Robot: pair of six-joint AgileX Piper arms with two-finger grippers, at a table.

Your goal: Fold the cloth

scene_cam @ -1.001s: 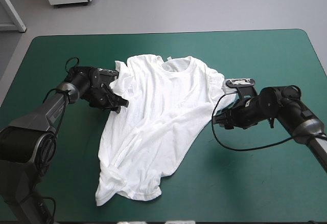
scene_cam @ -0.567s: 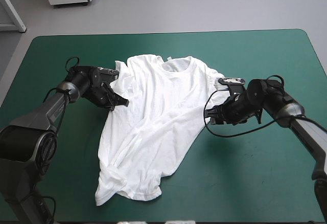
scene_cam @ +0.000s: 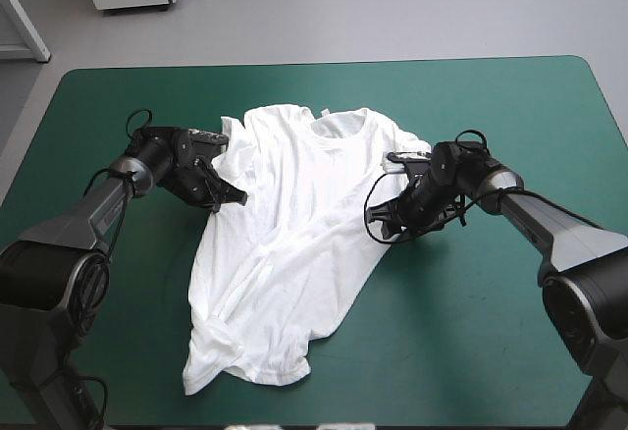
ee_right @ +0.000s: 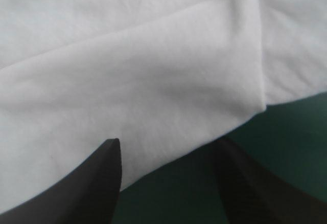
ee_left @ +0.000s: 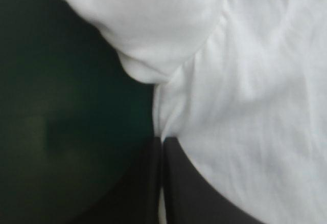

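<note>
- The left tool was all but closed, pinching the T-shirt at its side edge just below the sleeve.
- The right tool stood wide, with the opposite side edge just inside its opening, not yet gripped.
- Step, as I judged it: taking hold of both sides for a fold. The next move called for the right tool to close on that edge.
- The T-shirt lay spread but rumpled mid-tabletop, collar toward the far edge.
- Count: one T-shirt, two tools.

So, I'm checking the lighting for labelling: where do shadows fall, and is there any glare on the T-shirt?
High view: even light, no glare on the T-shirt, faint shadow under the right hand. Left wrist view: the teal-green cover lies in deep shade beside the left hand. Right wrist view: soft shading along folds only.
</note>
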